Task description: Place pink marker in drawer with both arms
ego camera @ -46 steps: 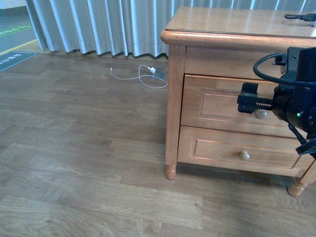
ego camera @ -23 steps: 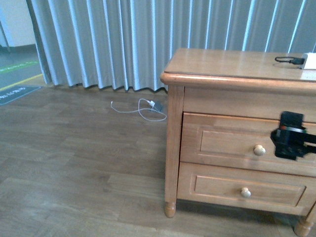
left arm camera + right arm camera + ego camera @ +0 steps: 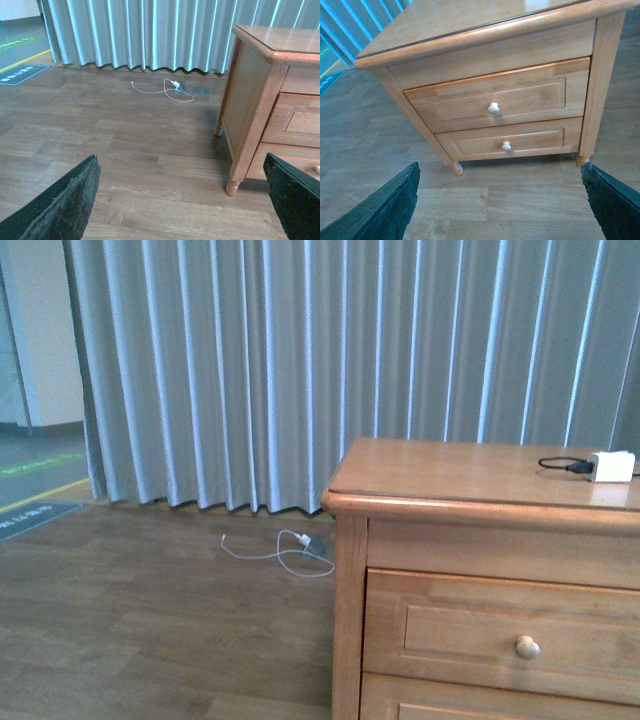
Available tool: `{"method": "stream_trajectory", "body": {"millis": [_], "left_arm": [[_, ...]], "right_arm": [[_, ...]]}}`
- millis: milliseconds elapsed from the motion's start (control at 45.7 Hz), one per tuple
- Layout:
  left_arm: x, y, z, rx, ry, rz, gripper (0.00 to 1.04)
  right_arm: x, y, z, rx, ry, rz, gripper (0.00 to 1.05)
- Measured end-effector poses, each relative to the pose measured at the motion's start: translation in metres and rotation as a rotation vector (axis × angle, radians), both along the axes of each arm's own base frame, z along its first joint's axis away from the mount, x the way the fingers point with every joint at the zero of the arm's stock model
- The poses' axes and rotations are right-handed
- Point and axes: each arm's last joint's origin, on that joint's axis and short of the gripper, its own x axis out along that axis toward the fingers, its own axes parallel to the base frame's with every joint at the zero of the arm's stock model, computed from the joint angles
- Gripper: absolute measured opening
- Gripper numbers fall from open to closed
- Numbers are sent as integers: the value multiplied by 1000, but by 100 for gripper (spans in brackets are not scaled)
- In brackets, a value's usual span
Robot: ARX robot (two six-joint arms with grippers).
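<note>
The pink marker shows in no view. The drawer [image 3: 470, 630] is shut; its round knob [image 3: 527, 647] faces me in the front view. It also shows in the right wrist view [image 3: 470, 102], above a similar lower drawer front [image 3: 530, 140]. My right gripper [image 3: 500, 192] is open and empty, over the floor in front of the dresser, well apart from the drawer. My left gripper [image 3: 181, 192] is open and empty, over the floor beside the dresser's left side [image 3: 245, 100]. Neither arm shows in the front view.
A white charger block [image 3: 611, 466] with a black cable lies on the dresser top [image 3: 460, 475]. A white cable [image 3: 295, 550] lies on the wood floor by the grey curtain [image 3: 300, 370]. The dresser's turned leg [image 3: 231, 187] stands near my left gripper.
The front view has swung upward: the dresser sits lower in frame and more curtain shows. The right arm, which was in front of the drawer, has left the front view.
</note>
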Motion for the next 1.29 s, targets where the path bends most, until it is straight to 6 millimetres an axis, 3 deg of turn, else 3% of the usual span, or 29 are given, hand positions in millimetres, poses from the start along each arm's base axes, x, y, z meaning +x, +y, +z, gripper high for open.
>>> {"method": "stream_trajectory", "body": {"millis": [109, 153, 284, 437, 634, 1290], "left_arm": [[0, 0, 0, 0, 0, 0, 99], [0, 0, 0, 0, 0, 0, 99], [0, 0, 0, 0, 0, 0, 99], [0, 0, 0, 0, 0, 0, 99], [0, 0, 0, 0, 0, 0, 99], [0, 0, 0, 0, 1, 0, 99]], "right_arm": [[1, 0, -2, -5, 2, -6, 95], [1, 1, -5, -69, -79, -34, 89], [-7, 4, -11, -217, -269, -28, 63], [-13, 4, -23, -252, -265, -25, 32], [-19, 4, -28, -263, -272, -25, 1], [-36, 4, -45, -265, -258, -22, 1]]}}
